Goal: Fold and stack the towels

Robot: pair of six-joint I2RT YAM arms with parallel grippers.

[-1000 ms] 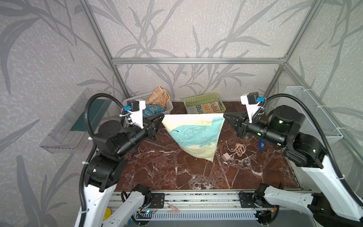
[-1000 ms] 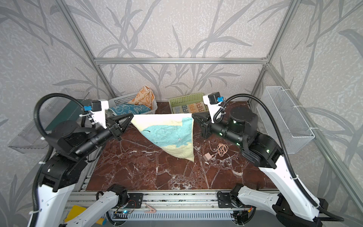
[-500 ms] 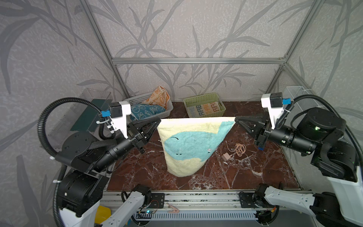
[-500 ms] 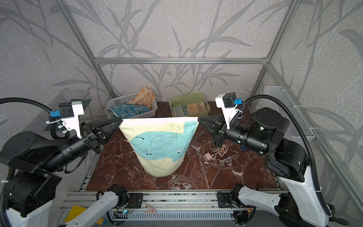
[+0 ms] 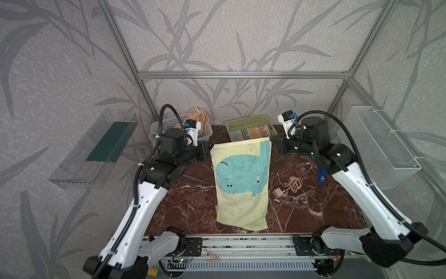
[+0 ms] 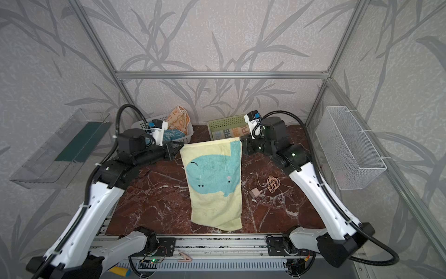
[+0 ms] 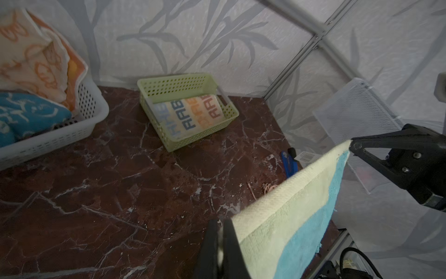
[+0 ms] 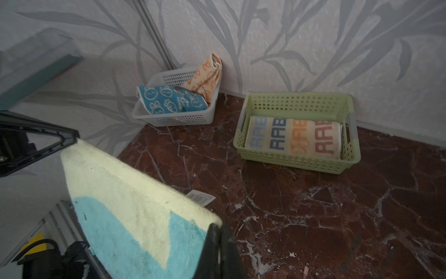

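— From up top, in both top views, where's the whale towel [image 5: 241,183]?
— Held up over the marble table [image 5: 188,193]. The left gripper [image 5: 209,151] pinches one top corner, the right gripper [image 5: 271,142] the other.
— Left wrist view?
— Jaws clamped on the yellow edge. The RAB towel [image 7: 193,113] lies in the green basket [image 7: 169,82].
— Right wrist view?
— Clamped on its corner too. The blue bunny towel [image 8: 169,101] and orange bunny towel [image 8: 207,75] sit in the white basket [image 8: 173,120].
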